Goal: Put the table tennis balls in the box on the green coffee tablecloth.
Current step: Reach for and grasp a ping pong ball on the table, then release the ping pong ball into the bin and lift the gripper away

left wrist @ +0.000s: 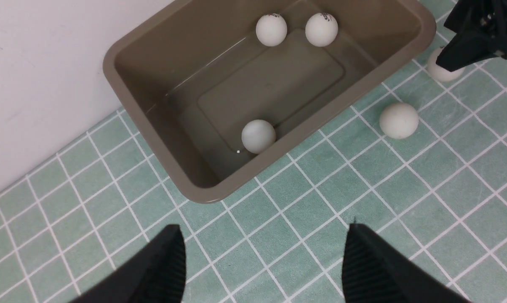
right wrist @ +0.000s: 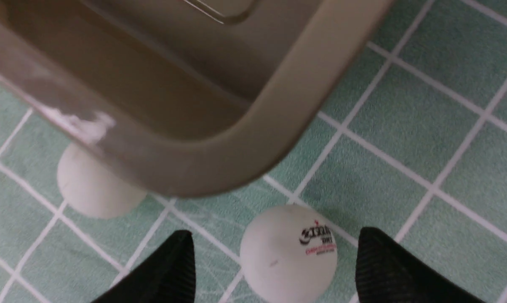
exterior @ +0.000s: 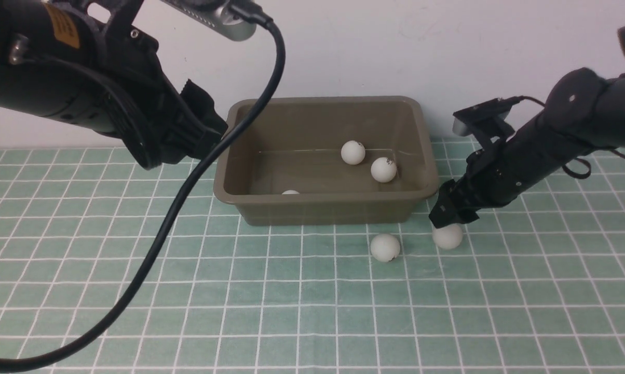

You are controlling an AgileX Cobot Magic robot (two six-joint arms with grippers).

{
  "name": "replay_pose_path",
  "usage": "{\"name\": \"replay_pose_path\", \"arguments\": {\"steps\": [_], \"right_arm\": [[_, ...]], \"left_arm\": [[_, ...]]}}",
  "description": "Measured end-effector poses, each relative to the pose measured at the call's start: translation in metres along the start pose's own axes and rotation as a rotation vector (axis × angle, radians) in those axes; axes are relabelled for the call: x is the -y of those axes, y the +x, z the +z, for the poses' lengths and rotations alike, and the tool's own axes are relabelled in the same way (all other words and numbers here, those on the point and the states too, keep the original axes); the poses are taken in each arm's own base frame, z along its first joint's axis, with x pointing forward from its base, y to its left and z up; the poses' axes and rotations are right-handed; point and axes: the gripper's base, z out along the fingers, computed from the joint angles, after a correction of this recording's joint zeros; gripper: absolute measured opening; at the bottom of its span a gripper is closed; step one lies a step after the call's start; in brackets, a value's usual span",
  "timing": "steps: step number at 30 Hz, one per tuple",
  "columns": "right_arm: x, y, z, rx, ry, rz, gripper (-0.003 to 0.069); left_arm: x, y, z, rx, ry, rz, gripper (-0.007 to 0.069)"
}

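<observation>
Currently | left tool (left wrist: 265, 229) spread over tablecloth (left wrist: 447, 168) | right tool (right wrist: 274, 233) spread astride one ball (right wrist: 288, 252)

Matte black left arm (exterior: 73, 88), orange label (exterior: 62, 26), thick black cable (exterior: 188, 197); right arm (exterior: 541, 145) likewise black.
</observation>
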Motion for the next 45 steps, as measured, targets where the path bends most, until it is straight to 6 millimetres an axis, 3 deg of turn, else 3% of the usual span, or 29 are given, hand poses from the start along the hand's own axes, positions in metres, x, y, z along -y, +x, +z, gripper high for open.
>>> {"name": "replay_pose_path", "arguments": {"steps": [8,11,14,19,23,24,28,32,35,38,41,45], "right_arm": [[0.002,0.006,0.017,-0.039,-0.023,0.020,0.0460],[0.003,0.008,0.021,-0.049,-0.027,0.024,0.0427],[0.004,0.008,0.022,-0.052,-0.025,0.024,0.0362],[0.005,0.006,0.013,-0.060,0.001,-0.010,0.0361],[0.007,-0.005,-0.010,-0.034,0.047,-0.013,0.0361],[0.008,-0.016,-0.030,0.014,0.075,0.006,0.0361],[0.007,-0.038,-0.066,0.137,0.107,0.021,0.0361],[-0.004,-0.061,-0.083,0.262,0.030,0.043,0.0361],[-0.013,-0.070,-0.080,0.309,-0.060,0.037,0.0361],[-0.026,-0.077,-0.059,0.350,-0.175,-0.028,0.0361],[-0.030,-0.078,-0.044,0.346,-0.193,-0.074,0.0361],[-0.031,-0.080,-0.039,0.365,-0.178,-0.105,0.0374]], "left_arm": [[0.000,0.000,0.000,0.000,0.000,0.000,0.0447],[0.000,0.000,0.000,0.000,0.000,0.000,0.0447],[0.000,0.000,0.000,0.000,0.000,0.000,0.0447],[0.000,0.000,0.000,-0.001,0.000,0.000,0.0447],[0.000,0.000,0.000,-0.002,0.000,0.000,0.0447],[0.000,0.000,0.000,-0.002,0.000,0.000,0.0447],[0.000,0.000,0.000,-0.005,0.001,0.000,0.0447],[0.000,0.002,0.000,-0.025,0.004,0.000,0.0447],[0.000,0.002,0.000,-0.027,0.005,0.000,0.0447],[0.000,0.003,0.000,-0.029,0.005,0.000,0.0447],[0.001,0.003,0.000,-0.038,0.007,0.000,0.0447],[0.001,0.005,0.000,-0.055,0.010,0.000,0.0447]]}}
